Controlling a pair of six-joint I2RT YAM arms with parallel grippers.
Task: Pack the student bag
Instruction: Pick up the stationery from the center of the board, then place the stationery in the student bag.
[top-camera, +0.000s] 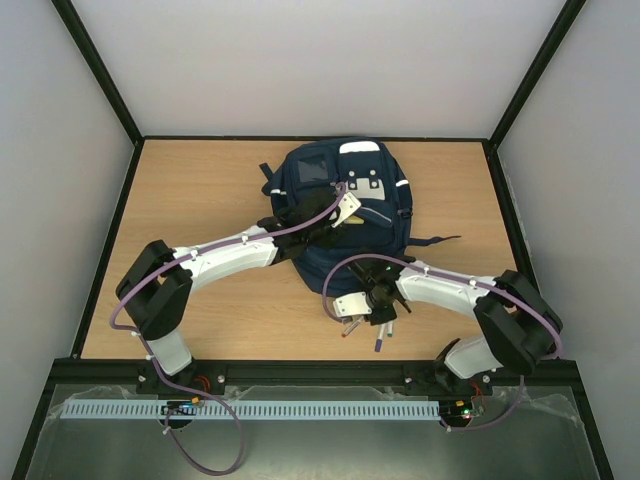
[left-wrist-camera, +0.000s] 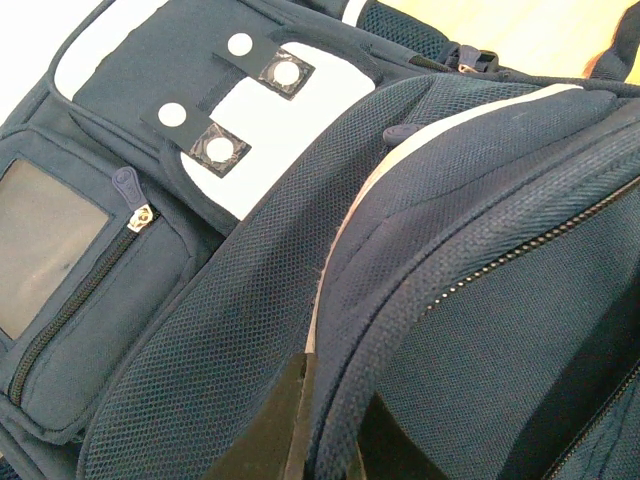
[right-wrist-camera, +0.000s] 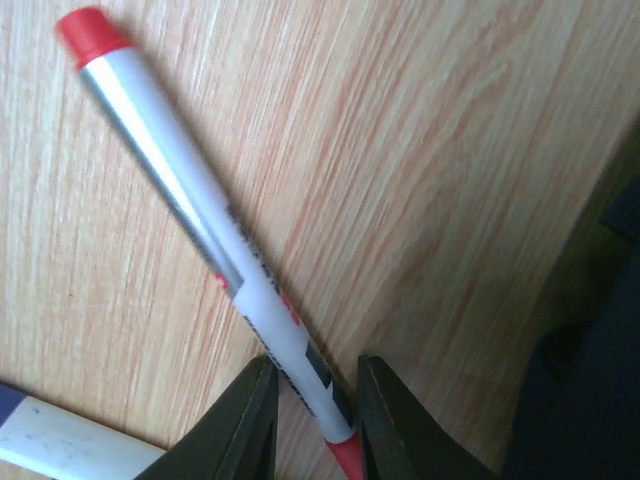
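The navy student bag (top-camera: 340, 195) lies flat at the back middle of the table, its grey-white patch (left-wrist-camera: 270, 130) facing up. My left gripper (top-camera: 333, 222) rests on the bag's front. In the left wrist view this gripper (left-wrist-camera: 335, 440) is shut on a piped fabric fold beside a zip. My right gripper (top-camera: 366, 316) is low over the table just in front of the bag. In the right wrist view it (right-wrist-camera: 318, 420) is open by a narrow gap, and its jaws straddle the lower end of a white pen with red ends (right-wrist-camera: 210, 240) that lies on the wood.
A second white pen with a blue end (right-wrist-camera: 60, 445) lies to the left of the red one; it also shows in the top view (top-camera: 381, 340). The bag's dark edge (right-wrist-camera: 600, 380) is close on the right. A dark strap (top-camera: 440, 240) trails off the bag's right side.
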